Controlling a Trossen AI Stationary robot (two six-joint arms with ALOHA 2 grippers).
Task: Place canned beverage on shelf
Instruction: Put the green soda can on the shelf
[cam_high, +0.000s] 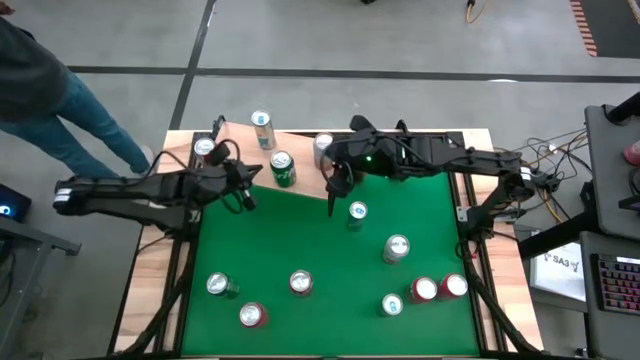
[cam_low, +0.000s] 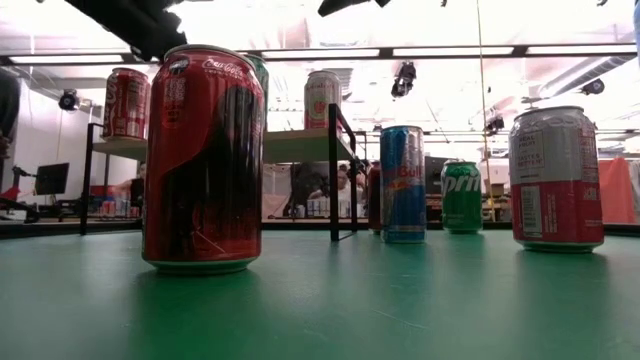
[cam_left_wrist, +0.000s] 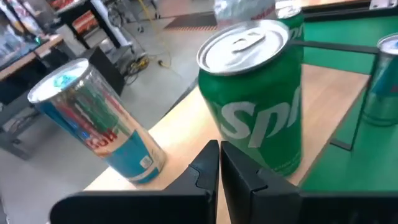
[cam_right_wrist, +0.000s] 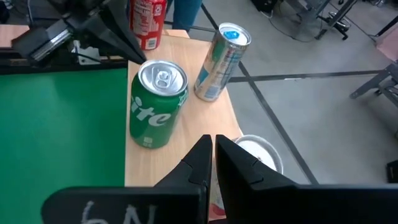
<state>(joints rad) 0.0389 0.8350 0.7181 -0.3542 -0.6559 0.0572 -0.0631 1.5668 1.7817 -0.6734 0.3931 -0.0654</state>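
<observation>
The shelf (cam_high: 238, 150) is a pale wood board at the table's far left; in the low view the shelf (cam_low: 295, 146) stands raised on dark uprights. A green Sprite can (cam_high: 283, 168), a slim silver-blue can (cam_high: 262, 129), a red-white can (cam_high: 204, 149) and a silver can (cam_high: 323, 148) stand upright on it. My left gripper (cam_high: 245, 197) is shut beside the shelf's near edge; its wrist view shows the gripper (cam_left_wrist: 219, 168) just short of the Sprite can (cam_left_wrist: 261, 93). My right gripper (cam_high: 334, 192) is shut and held high by the shelf's right end, looking down on the Sprite can (cam_right_wrist: 158, 102).
Several cans stand on the green table, among them a Coca-Cola can (cam_low: 205, 160), a Red Bull can (cam_low: 402, 183) and a second Sprite can (cam_low: 462, 197). A person (cam_high: 60, 100) stands beyond the table's far left corner. My left arm (cam_right_wrist: 74, 31) shows in the right wrist view.
</observation>
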